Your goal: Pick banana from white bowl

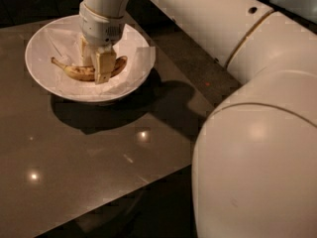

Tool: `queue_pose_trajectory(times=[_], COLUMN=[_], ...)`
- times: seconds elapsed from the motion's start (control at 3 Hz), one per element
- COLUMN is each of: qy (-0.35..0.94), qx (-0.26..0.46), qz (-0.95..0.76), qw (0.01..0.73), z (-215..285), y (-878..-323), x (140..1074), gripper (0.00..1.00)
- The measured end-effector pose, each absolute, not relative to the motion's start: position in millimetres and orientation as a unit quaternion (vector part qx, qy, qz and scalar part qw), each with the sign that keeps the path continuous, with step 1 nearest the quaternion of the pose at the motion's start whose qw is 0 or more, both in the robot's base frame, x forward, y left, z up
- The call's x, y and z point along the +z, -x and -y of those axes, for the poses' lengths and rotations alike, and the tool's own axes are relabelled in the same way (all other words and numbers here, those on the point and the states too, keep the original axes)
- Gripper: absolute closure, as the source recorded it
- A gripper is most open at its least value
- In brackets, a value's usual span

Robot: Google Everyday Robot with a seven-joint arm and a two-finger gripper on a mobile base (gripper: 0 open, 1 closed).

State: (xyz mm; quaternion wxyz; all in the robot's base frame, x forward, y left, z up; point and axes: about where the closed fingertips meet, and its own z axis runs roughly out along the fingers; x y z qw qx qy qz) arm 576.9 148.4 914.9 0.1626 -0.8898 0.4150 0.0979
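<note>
The speckled yellow banana (73,71) is held just above the crumpled white paper in the white bowl (44,86) at the far left of the dark table. My gripper (97,73) reaches straight down into the bowl. Its two fingers straddle the middle of the banana, one behind it and one in front (105,66), and they are closed against it. The banana is lifted off the paper. Its stem end points left and its right tip (120,62) sticks out past the near finger. The middle of the banana is hidden by the finger.
The glossy brown table (99,157) runs from the bowl toward the front edge, with light spots reflected on it. My large white arm (257,133) fills the right side of the view. A dark floor lies beyond the table's front and right edges.
</note>
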Motion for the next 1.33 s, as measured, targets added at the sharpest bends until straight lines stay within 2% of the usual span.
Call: queue_pose_trajectory(times=[0.33, 1.0, 1.33], qy=[0.879, 0.879, 0.861], qx=[0.105, 0.108, 0.137], qz=[-0.436, -0.434, -0.46], qw=[0.164, 0.165, 0.169], z=[-139.8, -139.3, -131.4], y=[-532.5, -516.8, -476.5], x=[921.8, 932.2, 934.1], gripper=[1.0, 1.0, 1.0])
